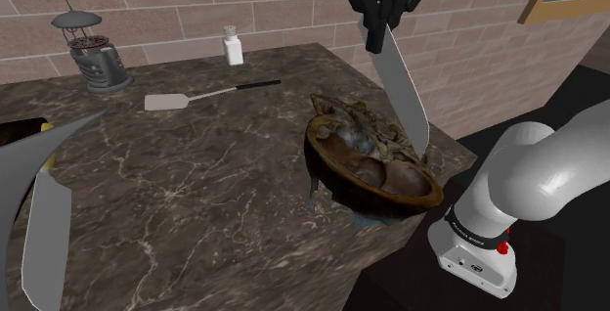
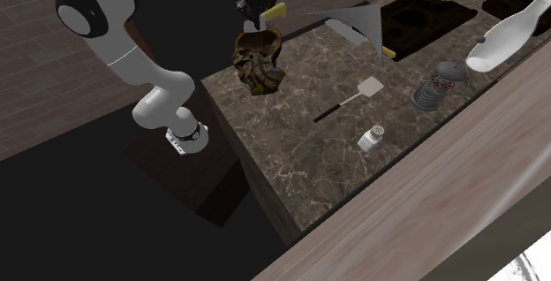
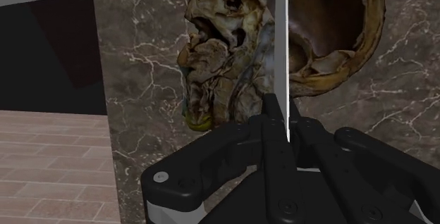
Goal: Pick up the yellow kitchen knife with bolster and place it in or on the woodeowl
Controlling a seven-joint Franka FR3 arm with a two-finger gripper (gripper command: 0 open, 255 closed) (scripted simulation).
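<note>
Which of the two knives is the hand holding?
The knife clamped in the hand, blade down over the bowl; the other knife lies apart, untouched.

You have a dark marbled tabletop point(image 1: 196, 192) carrying a brown bowl point(image 1: 391, 194) near the corner by the stand, with a white spatula point(image 1: 171, 101), a white shaker point(image 1: 234, 50) and a grey lantern-shaped piece point(image 1: 98, 65) toward its far side.

In the shoulder view, the bowl point(image 1: 376, 167) sits at the counter's point(image 1: 196, 192) right edge, near the stand. The knife point(image 1: 401, 89) hangs point-down over the bowl, clasped in the end effector point(image 1: 374, 30) above it. Toward the wall lie a spatula point(image 1: 186, 97), a shaker point(image 1: 234, 47) behind it, and a lantern-like object point(image 1: 96, 60) further left. A large blade point(image 1: 44, 231) lies at the near left.
</note>
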